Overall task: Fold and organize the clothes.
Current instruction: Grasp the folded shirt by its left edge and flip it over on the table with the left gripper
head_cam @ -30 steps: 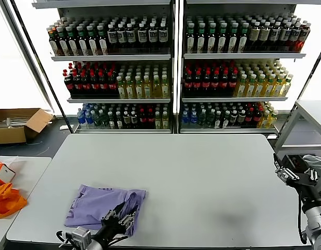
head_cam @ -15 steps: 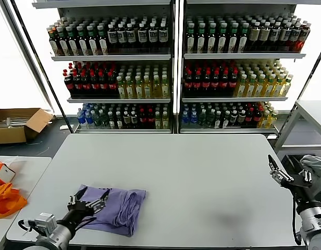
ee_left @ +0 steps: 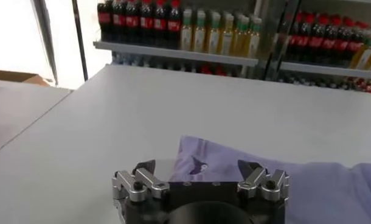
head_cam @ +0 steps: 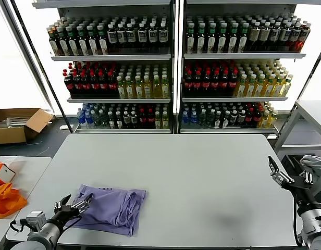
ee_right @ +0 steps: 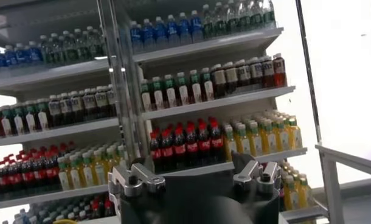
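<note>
Table [head_cam: 202, 172] carrying one lavender T-shirt [head_cam: 111, 207] near its front-left corner, folded into a compact pad but rumpled along one edge – fold step looks about done, next likely squaring it up or placing it, needing a fresh low pinch on a hem. Left end effector [head_cam: 72, 205] at the shirt's left edge, fingers spread wide, holding nothing. Right end effector [head_cam: 279, 174] parked off the table's right edge – also spread, empty.

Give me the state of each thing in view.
T-shirt: folded, lying flat on the table.
Left gripper: jaws open, empty, at the shirt's left edge.
Right gripper: jaws open, empty, off the table's right edge.
Orange fabric: crumpled on the side table.
Cardboard box: open.
</note>
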You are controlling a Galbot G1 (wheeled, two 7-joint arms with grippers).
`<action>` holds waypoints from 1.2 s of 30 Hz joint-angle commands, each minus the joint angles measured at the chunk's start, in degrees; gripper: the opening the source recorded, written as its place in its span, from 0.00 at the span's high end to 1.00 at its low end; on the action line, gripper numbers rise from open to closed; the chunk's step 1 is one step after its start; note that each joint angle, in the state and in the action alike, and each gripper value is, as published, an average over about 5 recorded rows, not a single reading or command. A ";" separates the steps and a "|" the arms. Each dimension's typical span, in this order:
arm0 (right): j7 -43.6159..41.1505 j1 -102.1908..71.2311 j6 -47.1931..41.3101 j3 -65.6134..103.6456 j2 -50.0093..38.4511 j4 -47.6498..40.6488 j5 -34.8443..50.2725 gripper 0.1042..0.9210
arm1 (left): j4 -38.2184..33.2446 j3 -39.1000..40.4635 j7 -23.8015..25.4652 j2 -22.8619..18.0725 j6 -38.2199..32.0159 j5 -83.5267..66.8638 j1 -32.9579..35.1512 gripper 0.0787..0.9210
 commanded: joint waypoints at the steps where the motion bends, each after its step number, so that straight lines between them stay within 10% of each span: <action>1: -0.01 -0.38 0.06 0.27 0.12 0.24 0.00 0.12 | 4.52 0.53 2.16 -0.48 0.23 -1.64 -1.34 0.14; 21: -0.32 -1.40 0.48 1.20 0.69 0.88 0.33 0.12 | 4.92 -3.92 6.09 -4.04 -7.13 -0.52 -0.08 0.80; 36: -0.32 0.99 0.79 -1.39 0.31 -0.53 0.44 0.12 | 11.89 -31.69 10.92 12.84 -9.46 -1.19 6.06 0.90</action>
